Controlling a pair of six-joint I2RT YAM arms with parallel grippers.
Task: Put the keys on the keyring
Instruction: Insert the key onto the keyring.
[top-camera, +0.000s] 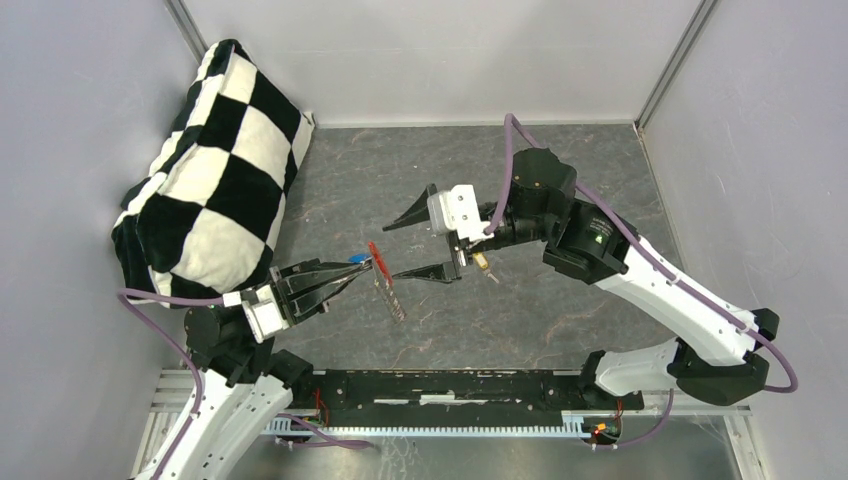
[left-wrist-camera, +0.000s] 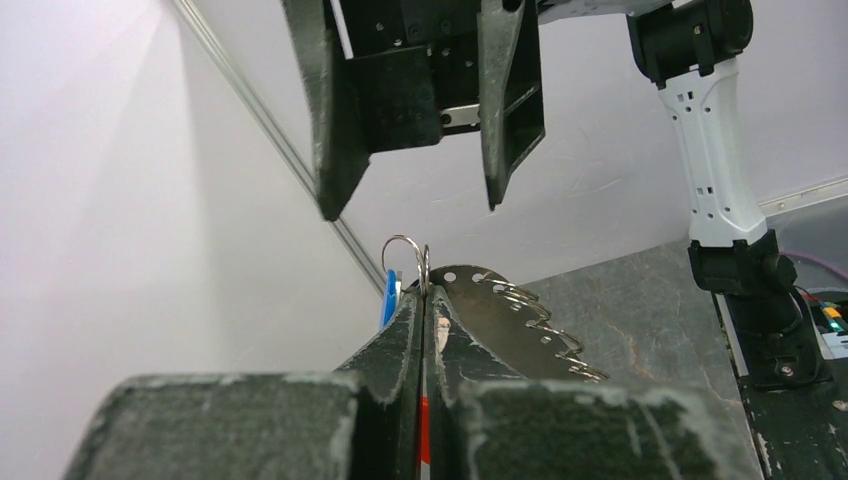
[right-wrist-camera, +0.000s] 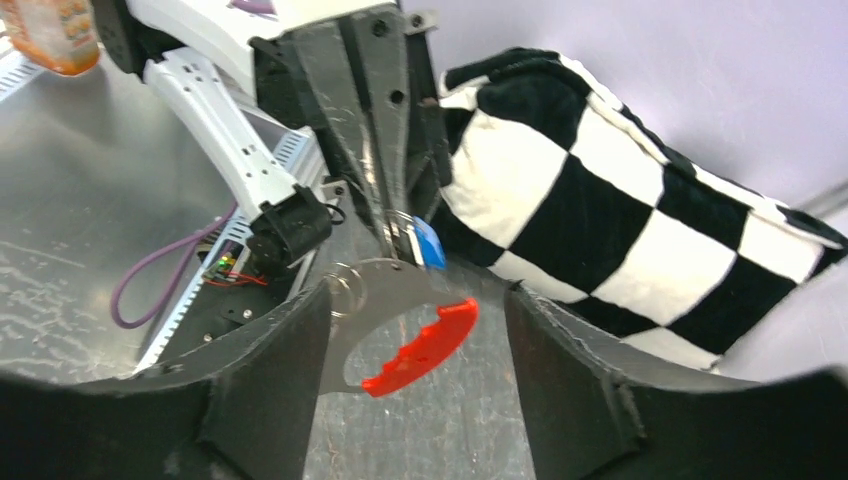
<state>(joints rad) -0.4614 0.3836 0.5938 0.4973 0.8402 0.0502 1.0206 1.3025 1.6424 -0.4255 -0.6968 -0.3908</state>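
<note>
My left gripper (top-camera: 362, 268) is shut on the keyring (top-camera: 380, 268), holding it above the table. The keyring is a red crescent (right-wrist-camera: 420, 347) on a curved grey metal plate (right-wrist-camera: 372, 292) with small wire rings (left-wrist-camera: 404, 258) along its edge. A blue-capped key (top-camera: 357, 258) hangs at the gripper's tips, also in the left wrist view (left-wrist-camera: 390, 296) and the right wrist view (right-wrist-camera: 430, 243). My right gripper (top-camera: 389, 252) is open and empty, its fingers just short of the keyring without touching it. A yellow-capped key (top-camera: 482, 262) sits by the right wrist.
A black-and-white checkered cushion (top-camera: 215, 170) leans against the left wall. The grey stone-pattern tabletop (top-camera: 480, 170) is walled on three sides. Purple cables (top-camera: 150, 300) run along both arms.
</note>
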